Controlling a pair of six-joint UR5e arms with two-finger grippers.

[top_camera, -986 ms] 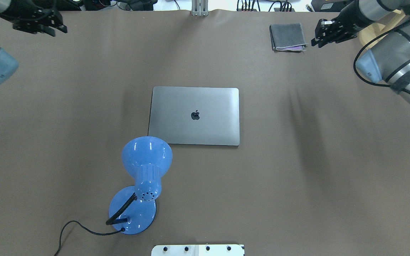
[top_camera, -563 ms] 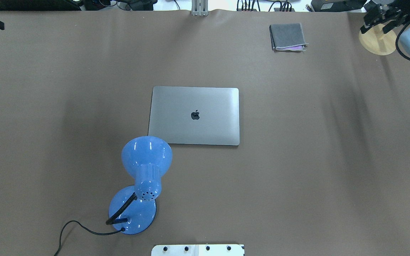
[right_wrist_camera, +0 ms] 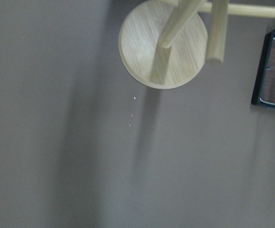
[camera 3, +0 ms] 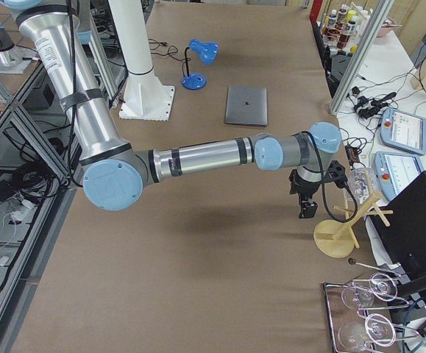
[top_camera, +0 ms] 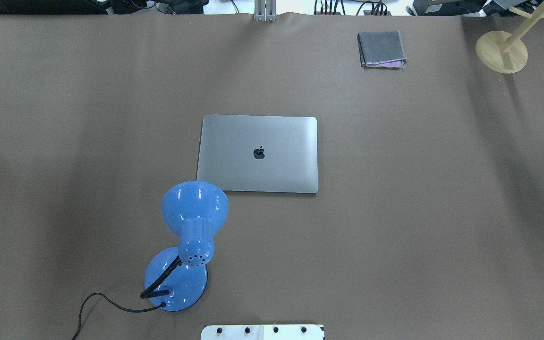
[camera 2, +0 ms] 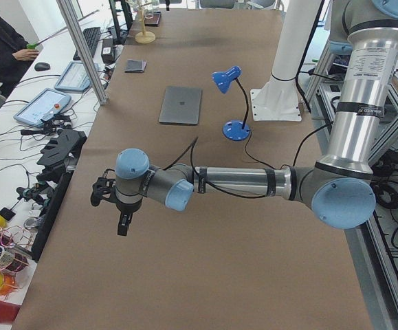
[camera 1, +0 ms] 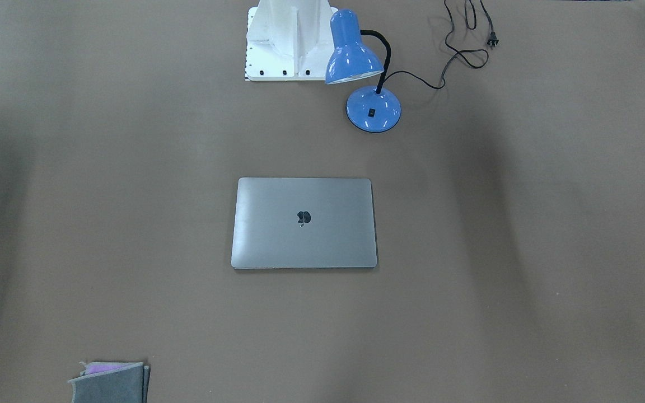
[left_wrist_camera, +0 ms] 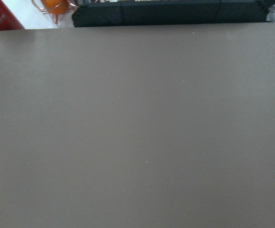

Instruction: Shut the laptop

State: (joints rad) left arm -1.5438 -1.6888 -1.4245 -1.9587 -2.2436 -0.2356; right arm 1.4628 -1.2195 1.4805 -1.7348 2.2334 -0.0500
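The space-grey laptop (top_camera: pixel 258 153) lies shut and flat at the middle of the table, apple logo up; it also shows in the front view (camera 1: pixel 304 223). Neither gripper shows in the overhead or front view. My left gripper (camera 2: pixel 114 206) hangs over the table's far left end, well away from the laptop (camera 2: pixel 181 104). My right gripper (camera 3: pixel 305 200) hangs over the right end beside a wooden stand, far from the laptop (camera 3: pixel 246 104). I cannot tell whether either gripper is open or shut. The wrist views show no fingers.
A blue desk lamp (top_camera: pixel 191 222) stands by the laptop's near left corner, its cord trailing. A folded grey cloth (top_camera: pixel 381 48) lies at the back right. A wooden stand (top_camera: pixel 501 51) and a tray of glasses (camera 3: pixel 374 320) sit at the right end.
Both arms have swung outward and left the overhead view, the left arm to the left, the right arm to the right. The laptop has not moved.
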